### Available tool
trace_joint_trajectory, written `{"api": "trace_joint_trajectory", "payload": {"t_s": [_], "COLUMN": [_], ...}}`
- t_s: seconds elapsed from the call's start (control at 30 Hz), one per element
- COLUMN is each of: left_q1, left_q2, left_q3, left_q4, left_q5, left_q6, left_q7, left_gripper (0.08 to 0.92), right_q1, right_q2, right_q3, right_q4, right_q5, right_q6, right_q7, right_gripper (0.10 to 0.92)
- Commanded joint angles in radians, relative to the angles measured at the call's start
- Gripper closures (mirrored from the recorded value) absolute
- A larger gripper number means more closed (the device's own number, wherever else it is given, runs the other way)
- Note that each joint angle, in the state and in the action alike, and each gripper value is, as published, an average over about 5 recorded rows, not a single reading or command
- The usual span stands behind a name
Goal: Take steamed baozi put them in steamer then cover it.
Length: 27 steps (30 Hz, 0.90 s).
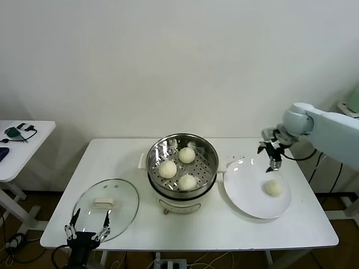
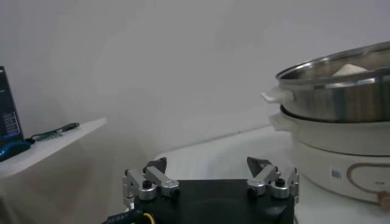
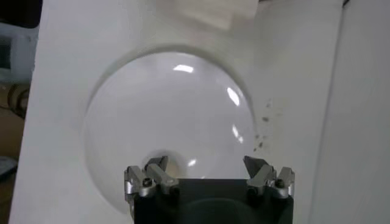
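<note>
One steamed baozi lies alone on the white plate, toward the plate's right side, on the right part of the white table. The right gripper hangs above the far edge of that plate, fingers pointing down and spread apart, holding nothing; the bun sits just nearer than the gripper's tips and slightly to their side, not touching them. In the right wrist view the gripper looks down on the plate, its two fingers wide apart, and a cream patch of the bun shows near one finger, mostly hidden by the gripper body.

Three more baozi rest inside the steamer, on its perforated floor: one at the far side, one at the left, one at the near side. The steamer stands at the middle of the table, just left of the plate, their rims close together.

The cover lies flat on the table's near left part, well apart from the steamer, with its white handle up. The left gripper is held well up at the near left edge of the table, just at the cover's near rim, fingers open and empty. From the left wrist view its fingers stand spread, with the steamer rising farther off.
</note>
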Motion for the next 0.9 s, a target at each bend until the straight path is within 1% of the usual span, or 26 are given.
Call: {"api": "trace_joint_trajectory", "payload": {"t_s": [0.03,0.37,0.67,0.9], "left_q1": [0.003,0.0,-0.006,-0.003], "left_q2": [-0.004,-0.007,-0.01,-0.012], "left_q3": [-0.003,-0.008,-0.005,-0.005], "left_q4": [0.002,0.024,0.034,0.035], "left_q5": [0.005,0.015,0.026,0.027], "left_q6": [0.001,0.001,0.003,0.001], "left_q7": [0.0,0.0,0.0,0.0], "left_gripper": [0.177,0.177,0.177,0.177], "right_q1": [-0.334,-0.431,-0.429,-0.419], "right_q2": [-0.037,0.05,0.121,0.146], "right_q3": [0.263,0.365,0.389,0.382], "right_q4": [-0.17,-0.299,-0.355,-0.372], "right_q5": [-0.148,-0.215,-0.216,-0.22], "right_q6": [-0.016,0.013,0.023,0.033], "right_q7": [-0.034,-0.032,-0.029,-0.032], "right_gripper": [0.203,0.203,0.203,0.203]}}
